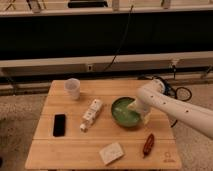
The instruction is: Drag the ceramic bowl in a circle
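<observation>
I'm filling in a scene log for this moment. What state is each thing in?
ceramic bowl: upright, gripper at its right rim
gripper: lowered at the bowl's right rim
white cup: upright, mouth up
white bottle: lying on its side
black phone: lying flat, face dark
white packet: lying flat
reddish-brown object: lying flat

The gripper (pixel 141 112) is at the right rim of the ceramic bowl (pixel 122 114); the cup (pixel 73 88) stands behind-left.
</observation>
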`<state>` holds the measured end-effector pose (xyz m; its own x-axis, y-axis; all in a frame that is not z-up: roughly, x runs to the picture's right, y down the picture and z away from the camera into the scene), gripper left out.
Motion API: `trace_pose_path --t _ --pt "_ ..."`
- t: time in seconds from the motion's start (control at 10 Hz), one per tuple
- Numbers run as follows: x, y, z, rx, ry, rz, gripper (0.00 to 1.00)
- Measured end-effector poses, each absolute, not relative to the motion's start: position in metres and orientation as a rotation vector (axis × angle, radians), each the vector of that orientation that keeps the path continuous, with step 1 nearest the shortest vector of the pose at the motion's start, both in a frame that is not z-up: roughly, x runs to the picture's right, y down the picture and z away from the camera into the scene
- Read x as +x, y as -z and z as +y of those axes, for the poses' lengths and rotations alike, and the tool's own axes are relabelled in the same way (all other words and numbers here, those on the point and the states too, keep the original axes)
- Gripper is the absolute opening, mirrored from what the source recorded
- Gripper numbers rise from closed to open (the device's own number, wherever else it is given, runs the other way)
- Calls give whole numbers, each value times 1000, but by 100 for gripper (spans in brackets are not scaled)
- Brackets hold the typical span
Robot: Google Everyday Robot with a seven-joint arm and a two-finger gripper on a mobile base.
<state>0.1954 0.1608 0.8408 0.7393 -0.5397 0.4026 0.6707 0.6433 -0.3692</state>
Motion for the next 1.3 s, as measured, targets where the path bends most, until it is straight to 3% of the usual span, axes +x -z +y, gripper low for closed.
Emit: trace_pose_path --t 0.3,0.8,1.3 --pt "197 -840 160 -525 703 -268 38" --pt "209 -833 159 -525 722 -257 0" --pt "216 -823 155 -538 789 -271 0"
